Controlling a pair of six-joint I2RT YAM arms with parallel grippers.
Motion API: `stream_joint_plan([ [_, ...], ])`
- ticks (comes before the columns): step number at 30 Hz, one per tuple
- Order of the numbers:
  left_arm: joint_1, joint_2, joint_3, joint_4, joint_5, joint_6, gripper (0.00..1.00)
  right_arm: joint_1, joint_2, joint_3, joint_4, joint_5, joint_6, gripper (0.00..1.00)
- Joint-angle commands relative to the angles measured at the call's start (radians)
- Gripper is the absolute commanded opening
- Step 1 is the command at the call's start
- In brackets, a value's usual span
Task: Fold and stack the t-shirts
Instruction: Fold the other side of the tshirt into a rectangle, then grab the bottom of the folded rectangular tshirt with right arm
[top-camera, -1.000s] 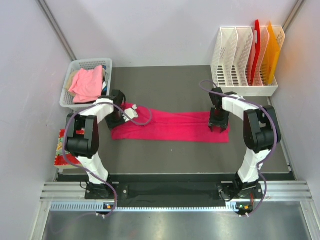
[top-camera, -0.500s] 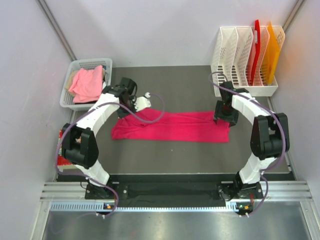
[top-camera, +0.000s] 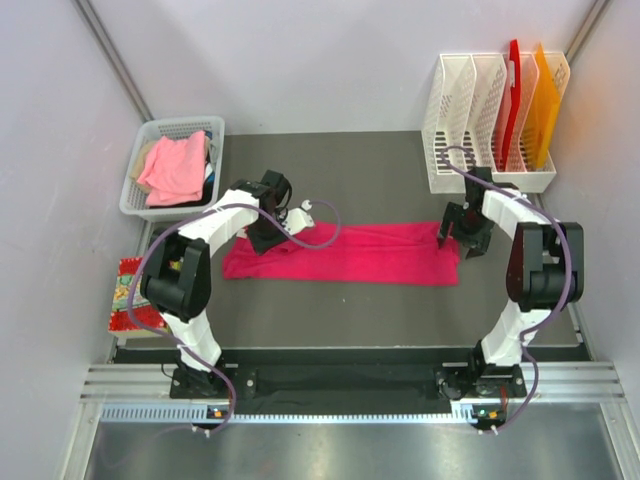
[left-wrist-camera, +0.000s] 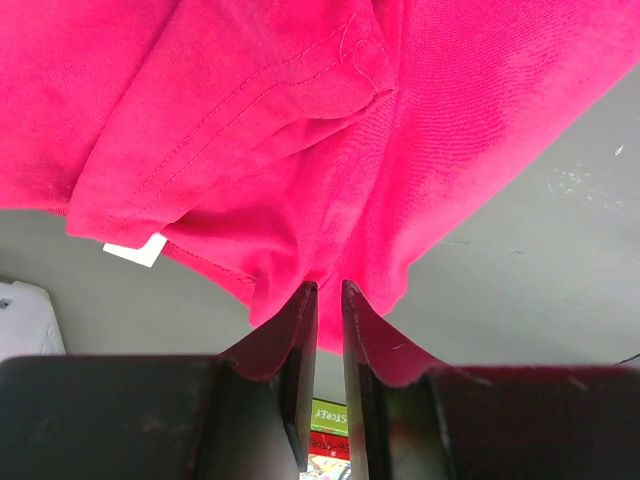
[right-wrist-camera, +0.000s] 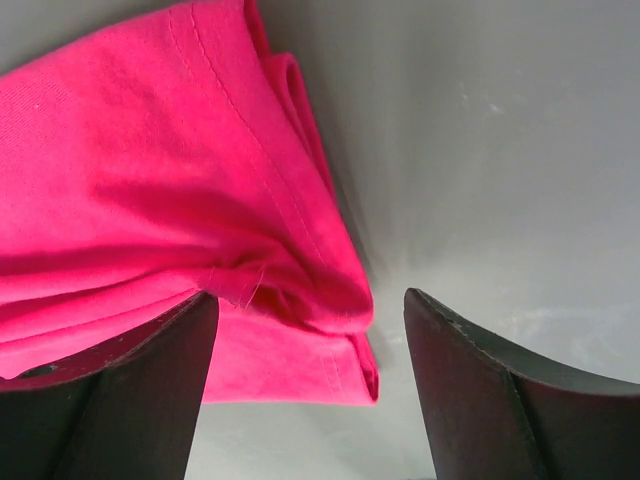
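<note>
A bright magenta t-shirt (top-camera: 345, 253) lies folded into a long strip across the dark mat. My left gripper (top-camera: 264, 236) is over its left part, near the far edge. In the left wrist view its jaws (left-wrist-camera: 322, 288) stand nearly together, holding nothing, above the magenta cloth (left-wrist-camera: 300, 150). My right gripper (top-camera: 462, 236) is at the strip's right end. It stands open (right-wrist-camera: 310, 295), and the shirt's hemmed corner (right-wrist-camera: 180, 200) lies on the mat between its fingers. A paler salmon t-shirt (top-camera: 176, 166) is heaped in the basket.
The white basket (top-camera: 150, 130) stands at the back left. A white file rack (top-camera: 480, 100) with red and orange boards is at the back right. A colourful packet (top-camera: 124, 296) lies off the mat's left edge. Purple cables loop near both wrists.
The right gripper has opened and drawn back to the right, off the shirt's end. The left gripper has moved from the shirt's left end to the right along its far edge.
</note>
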Motion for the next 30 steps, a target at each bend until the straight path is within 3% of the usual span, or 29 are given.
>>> stream_joint_plan([
  [1,0.002,-0.023,0.027,0.015,-0.001,-0.023,0.21,-0.050,0.039,0.012,0.063,-0.111,-0.035,0.75],
  [7,0.002,-0.062,-0.004,0.024,-0.025,-0.014,0.21,-0.077,0.088,-0.004,0.086,-0.174,-0.035,0.72],
  [14,0.005,-0.079,-0.013,0.028,-0.041,-0.007,0.21,-0.077,0.106,-0.099,0.154,-0.290,-0.009,0.57],
  [24,0.005,-0.071,0.026,0.018,-0.042,-0.005,0.22,-0.070,0.102,-0.157,0.169,-0.353,0.009,0.50],
  [27,0.007,-0.072,0.030,0.013,-0.044,-0.005,0.22,-0.070,0.091,-0.157,0.166,-0.332,0.009,0.39],
  [28,0.005,-0.074,0.027,0.013,-0.044,-0.005,0.22,-0.072,0.085,-0.156,0.160,-0.321,0.009,0.32],
  [29,0.005,-0.077,0.022,0.015,-0.045,-0.005,0.21,-0.070,0.068,-0.148,0.152,-0.304,0.008,0.18],
  [30,0.007,-0.080,0.017,0.015,-0.047,-0.003,0.22,-0.072,0.059,-0.145,0.146,-0.268,0.006,0.13],
])
